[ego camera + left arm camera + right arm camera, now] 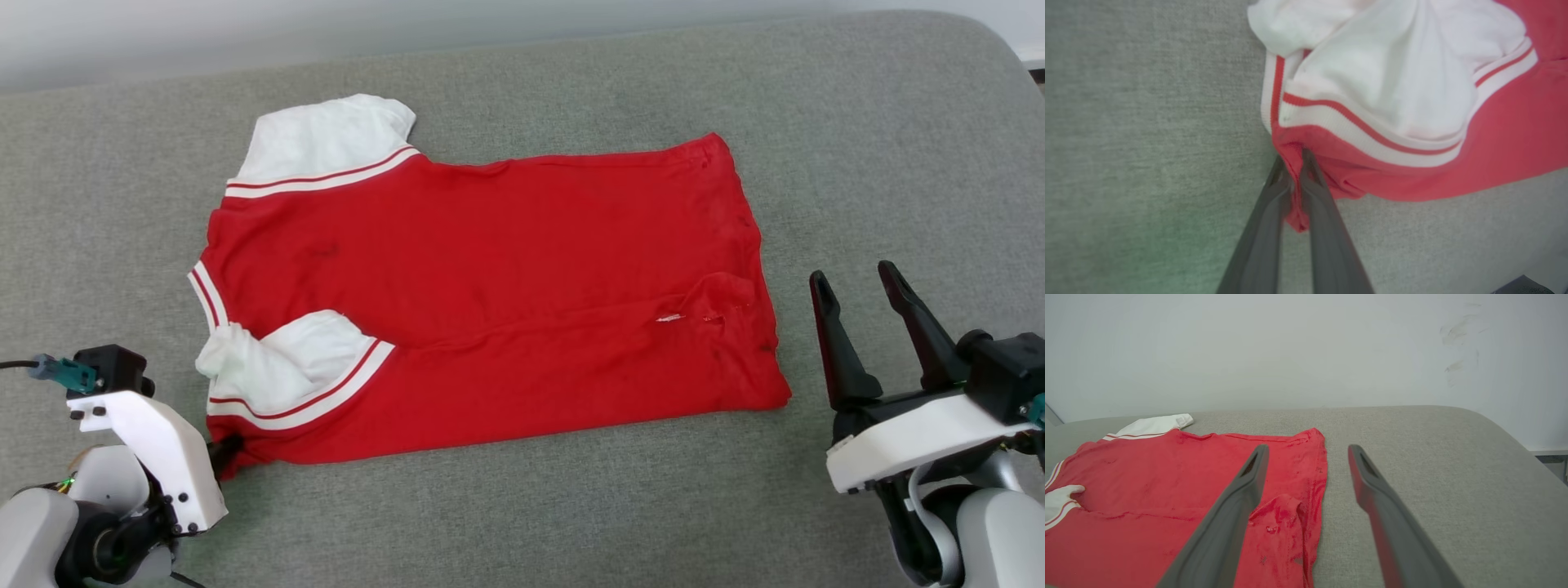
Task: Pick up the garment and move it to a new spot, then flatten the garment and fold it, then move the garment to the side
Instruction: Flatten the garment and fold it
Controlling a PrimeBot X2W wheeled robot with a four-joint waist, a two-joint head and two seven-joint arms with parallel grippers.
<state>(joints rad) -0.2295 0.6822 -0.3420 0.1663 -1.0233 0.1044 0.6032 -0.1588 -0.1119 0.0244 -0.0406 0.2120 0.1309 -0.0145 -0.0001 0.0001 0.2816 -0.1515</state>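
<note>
The garment (506, 294), a red shirt with white striped sleeves, lies spread sideways on the grey cushion, plain side up, its near edge folded over toward the middle. My left gripper (224, 449) sits at the shirt's near-left corner. In the left wrist view the left gripper (1295, 157) is shut on a pinch of the garment (1412, 102), just below the white sleeve. My right gripper (857, 290) stands open beside the hem, a little to the right of it. In the right wrist view the right gripper (1308, 451) spreads over the edge of the garment (1167, 486), touching nothing.
The grey cushion (898, 147) stretches wide around the shirt, rounding off at the far right. A pale wall (1306, 351) rises behind its back edge. Bare fabric lies to the right of the hem and along the near edge.
</note>
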